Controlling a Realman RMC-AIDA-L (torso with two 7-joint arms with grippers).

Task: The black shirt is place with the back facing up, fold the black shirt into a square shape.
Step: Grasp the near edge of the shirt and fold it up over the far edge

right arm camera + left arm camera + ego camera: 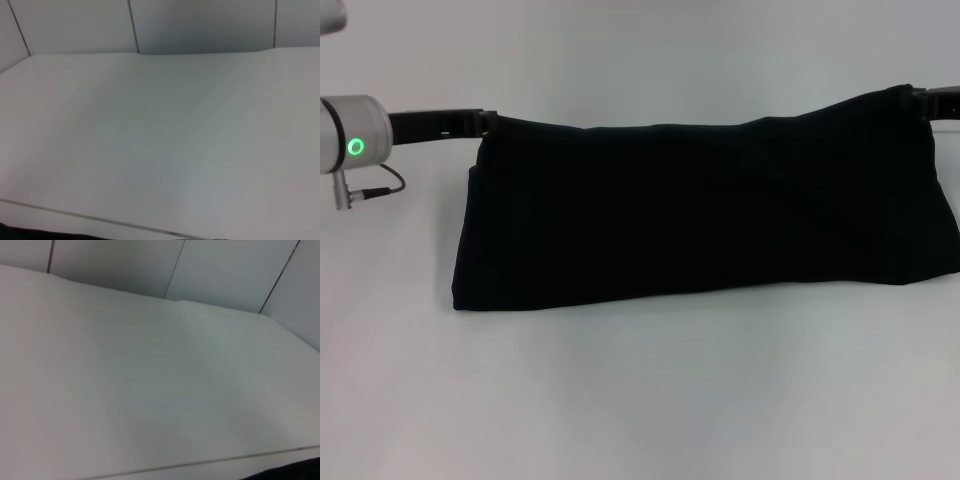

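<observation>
1. The black shirt (705,205) hung as a wide dark band across the middle of the head view, stretched between its two upper corners, its lower hem resting on the white table (640,400)
2. The left gripper (485,120) met the shirt's upper corner at about 10 o'clock; its arm reached in level from the left edge, with a silver wrist joint and green light (356,147) showing. The jaws were pressed on the cloth
3. The right gripper (920,97) met the opposite corner at about 2 o'clock, slightly higher than the left; it gripped the cloth too
4. Both wrist views looked across bare tabletop toward panelled walls, with a sliver of black cloth (290,472) at the edge of each
</observation>
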